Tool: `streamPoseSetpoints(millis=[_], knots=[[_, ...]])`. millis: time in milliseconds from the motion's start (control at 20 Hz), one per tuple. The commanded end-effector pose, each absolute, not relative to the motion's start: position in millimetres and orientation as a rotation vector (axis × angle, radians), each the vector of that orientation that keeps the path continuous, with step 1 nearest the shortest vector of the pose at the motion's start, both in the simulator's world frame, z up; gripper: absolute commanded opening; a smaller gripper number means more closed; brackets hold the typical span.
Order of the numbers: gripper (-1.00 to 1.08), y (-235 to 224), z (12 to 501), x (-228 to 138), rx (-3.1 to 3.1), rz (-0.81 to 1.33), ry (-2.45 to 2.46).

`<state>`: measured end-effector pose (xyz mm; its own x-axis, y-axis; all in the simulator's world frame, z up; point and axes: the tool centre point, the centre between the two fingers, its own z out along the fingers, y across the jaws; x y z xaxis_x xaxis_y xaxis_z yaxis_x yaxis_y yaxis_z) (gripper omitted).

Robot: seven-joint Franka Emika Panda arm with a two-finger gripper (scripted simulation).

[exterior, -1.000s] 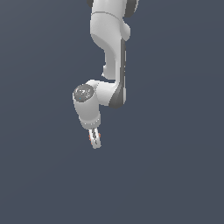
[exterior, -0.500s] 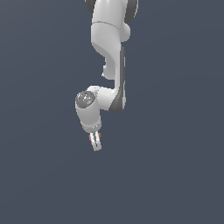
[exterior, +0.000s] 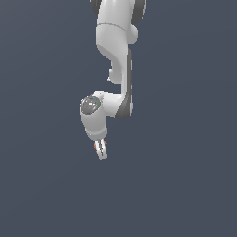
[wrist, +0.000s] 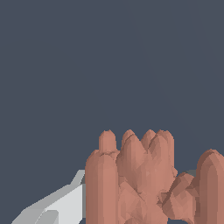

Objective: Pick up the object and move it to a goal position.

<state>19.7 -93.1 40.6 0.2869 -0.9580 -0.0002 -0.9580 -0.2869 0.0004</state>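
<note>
The object point(exterior: 98, 146) is a tiny orange-red lumpy item caught between my white gripper's point(exterior: 101, 152) fingers, held in mid-air below the arm in the exterior view. Only slivers of orange show beside the fingers there. In the wrist view the object point(wrist: 144, 179) fills the lower part of the picture, with several rounded knobs sticking out, and one white finger point(wrist: 57, 205) shows beside it. The gripper is shut on the object.
The white arm point(exterior: 118, 55) hangs down from the top of the exterior view. Everything around is a plain dark grey-blue background; no goal marker shows.
The gripper with the object has shifted slightly to the exterior view's right and a little lower, as the wrist turned. The grip is unchanged.
</note>
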Motion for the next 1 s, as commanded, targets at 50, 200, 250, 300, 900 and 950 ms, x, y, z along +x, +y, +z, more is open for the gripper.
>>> streamPoseSetpoints(millis=[50, 200, 250, 300, 900, 950], knots=[[-1.0, -90.9, 42.4, 19.1, 2.52, 0.0, -1.876], [-1.0, -84.1, 47.5, 17.0, 2.52, 0.0, -1.876], [-1.0, -80.8, 50.0, 16.0, 2.52, 0.0, -1.876], [-1.0, -77.0, 52.9, 14.9, 2.52, 0.0, -1.876], [-1.0, 10.5, 119.2, -10.8, 2.521, -0.001, -1.876], [-1.0, 20.3, 126.7, -13.6, 2.521, -0.001, -1.876]])
